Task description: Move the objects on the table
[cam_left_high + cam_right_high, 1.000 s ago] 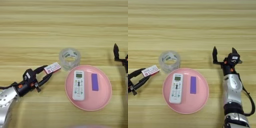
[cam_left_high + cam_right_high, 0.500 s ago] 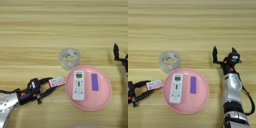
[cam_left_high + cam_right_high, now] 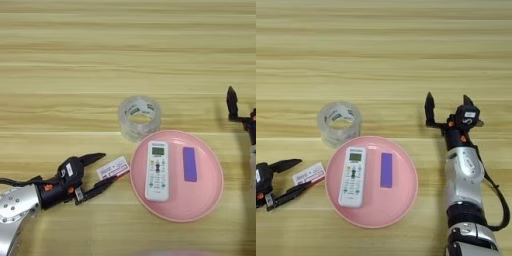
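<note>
My left gripper sits low at the frame's left, fingers spread wide, the red-and-white packet lying between their tips, unclamped. Just right: the pink plate carrying the white remote and purple block. Above, the tape roll. My right gripper stands open at right, empty.

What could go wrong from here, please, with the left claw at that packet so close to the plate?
The left claw is open around the packet, which lies right beside the plate. Closing may pinch only its edge, so the packet could slip out. Pushing forward could nudge the plate and shift the remote and purple block on it.
</note>
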You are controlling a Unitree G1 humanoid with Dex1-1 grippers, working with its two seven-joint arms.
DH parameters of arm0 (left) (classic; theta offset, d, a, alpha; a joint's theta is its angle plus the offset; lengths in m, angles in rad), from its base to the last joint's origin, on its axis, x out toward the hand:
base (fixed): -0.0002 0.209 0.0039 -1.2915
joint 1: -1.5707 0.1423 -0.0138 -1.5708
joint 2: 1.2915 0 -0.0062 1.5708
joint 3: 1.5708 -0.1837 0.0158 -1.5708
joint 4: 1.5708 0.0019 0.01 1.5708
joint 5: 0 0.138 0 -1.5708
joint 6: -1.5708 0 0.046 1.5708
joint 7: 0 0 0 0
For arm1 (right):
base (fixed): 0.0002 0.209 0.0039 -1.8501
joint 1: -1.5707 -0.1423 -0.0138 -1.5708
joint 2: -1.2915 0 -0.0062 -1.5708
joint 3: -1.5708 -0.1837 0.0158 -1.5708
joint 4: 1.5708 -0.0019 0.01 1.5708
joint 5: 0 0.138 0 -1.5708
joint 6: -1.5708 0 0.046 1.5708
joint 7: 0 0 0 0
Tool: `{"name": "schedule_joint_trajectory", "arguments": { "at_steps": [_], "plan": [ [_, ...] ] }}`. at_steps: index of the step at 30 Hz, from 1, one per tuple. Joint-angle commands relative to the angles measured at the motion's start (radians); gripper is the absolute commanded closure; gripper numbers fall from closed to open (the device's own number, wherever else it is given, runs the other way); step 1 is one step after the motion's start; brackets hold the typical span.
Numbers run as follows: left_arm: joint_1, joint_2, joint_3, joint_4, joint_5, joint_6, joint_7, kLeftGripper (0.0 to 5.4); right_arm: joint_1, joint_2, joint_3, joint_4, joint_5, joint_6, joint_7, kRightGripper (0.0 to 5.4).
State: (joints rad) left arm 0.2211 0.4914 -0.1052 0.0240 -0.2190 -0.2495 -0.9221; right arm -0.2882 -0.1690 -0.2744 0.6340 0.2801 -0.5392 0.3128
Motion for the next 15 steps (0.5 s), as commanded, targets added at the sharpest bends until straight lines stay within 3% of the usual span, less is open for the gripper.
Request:
{"name": "schedule_joint_trajectory", "arguments": {
  "at_steps": [1,6,15],
  "plan": [
    [-0.009,0.003,-0.008,-0.004,0.009,-0.002,0.005,1.65,-0.017,0.004,-0.004,0.008,0.007,-0.004,0.004,0.00],
    [-0.011,0.000,-0.003,-0.018,0.001,-0.004,0.009,1.09,-0.019,0.004,-0.006,0.012,0.009,-0.004,0.006,0.00],
    [-0.038,-0.015,0.022,-0.060,-0.058,0.007,0.021,0.19,-0.026,0.004,-0.008,0.024,0.012,-0.005,0.009,0.00]
  ]
}}
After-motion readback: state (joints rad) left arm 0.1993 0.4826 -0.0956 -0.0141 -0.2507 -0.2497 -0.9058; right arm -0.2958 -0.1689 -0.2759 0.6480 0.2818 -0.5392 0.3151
